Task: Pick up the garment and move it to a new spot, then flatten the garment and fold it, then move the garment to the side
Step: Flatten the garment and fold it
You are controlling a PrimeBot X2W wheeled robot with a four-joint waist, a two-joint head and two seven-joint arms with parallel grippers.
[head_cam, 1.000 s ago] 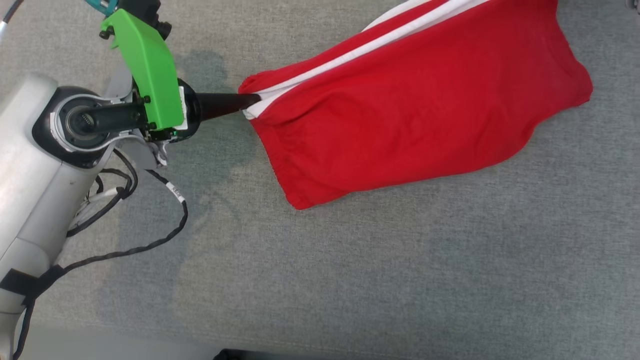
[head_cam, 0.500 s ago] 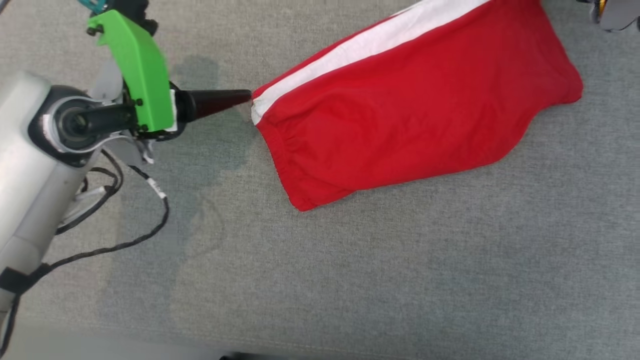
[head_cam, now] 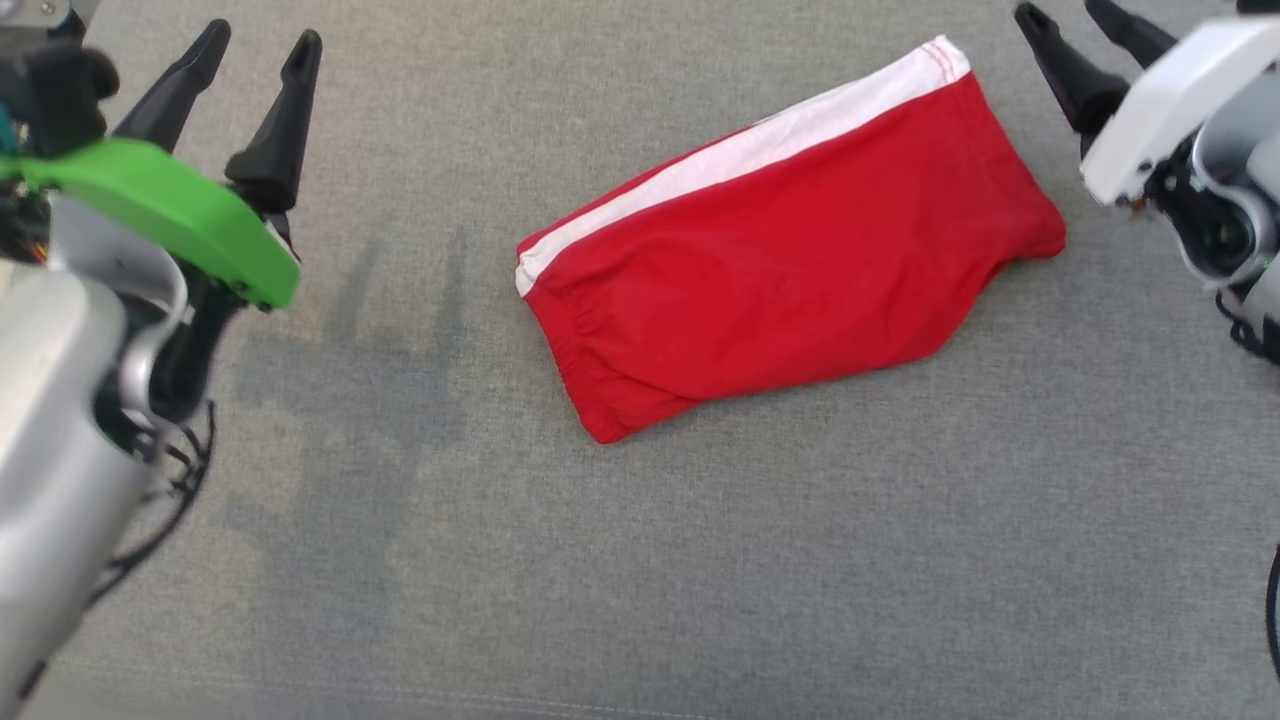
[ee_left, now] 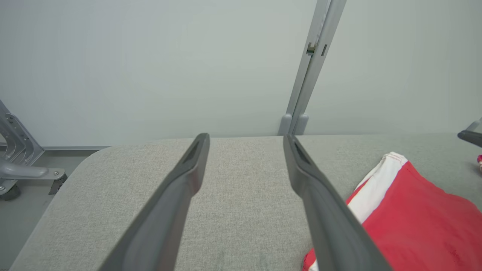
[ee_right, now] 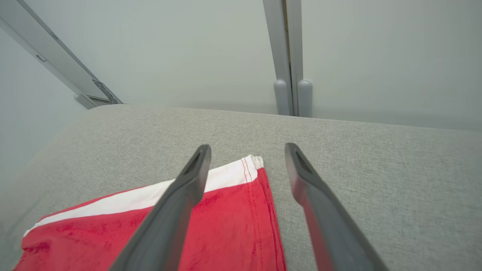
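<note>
The left gripper [head_cam: 260, 38] has two long, tapered black fingers beneath a bright green cover [head_cam: 170, 205], mounted on a silver forearm [head_cam: 50, 420] with thin black cables [head_cam: 170, 480]. The right gripper [head_cam: 1060, 12] has matching fingers and a white housing [head_cam: 1160, 100].

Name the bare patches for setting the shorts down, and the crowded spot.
Free: the wide grey surface below the shorts, and the patch between shorts and left gripper. Crowded: top right, where the right gripper hangs beside them.
</note>
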